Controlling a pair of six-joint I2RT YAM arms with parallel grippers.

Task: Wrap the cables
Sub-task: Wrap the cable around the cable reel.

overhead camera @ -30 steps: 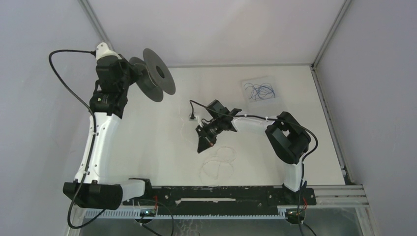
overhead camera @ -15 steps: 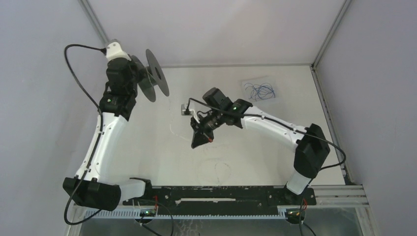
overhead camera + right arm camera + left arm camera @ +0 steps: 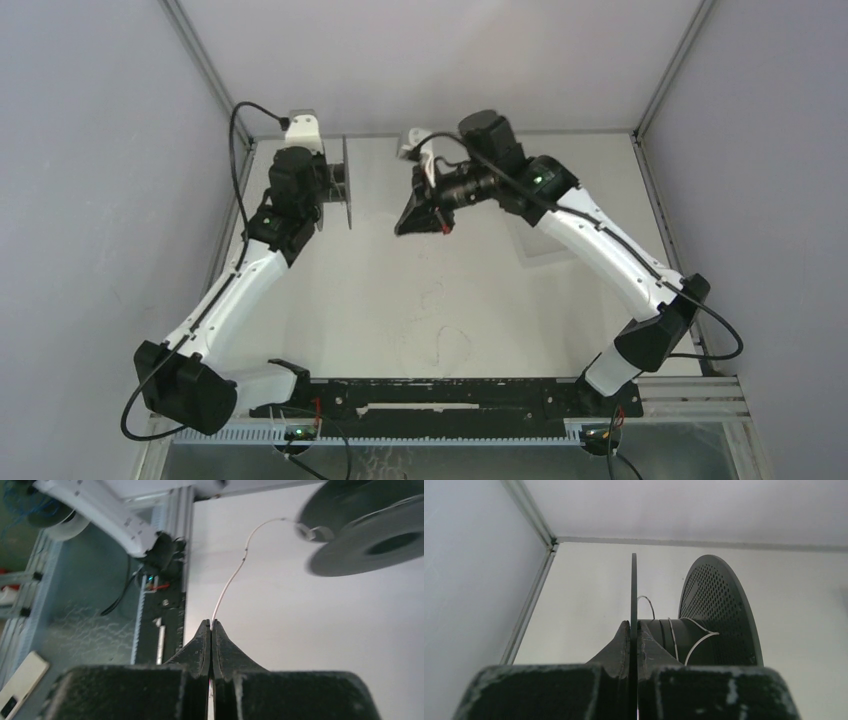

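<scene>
**A:** The right arm has swung up high above the table (image 3: 560, 300) inside a second. The left gripper (image 3: 634, 632) stays clamped on one flange of the black spool (image 3: 719, 610). From overhead that spool now shows edge-on, where before it showed its face.

**B:** And the right gripper (image 3: 212, 630) has climbed from mid-table to hang just right of that spool. Its jaws are pinched together on the cable (image 3: 234, 577), and its wrist view shows the white cord curving away to the hub.

**A:** A few turns sit on the hub already, and loose ones they are.

**B:** Look near the arm bases. The fat double loop of a second ago has thinned to one slack curl.

**A:** So slack is coming off the table. The winding looks well begun but not finished. A fair length lies down there, and those loose turns could slip.
</scene>
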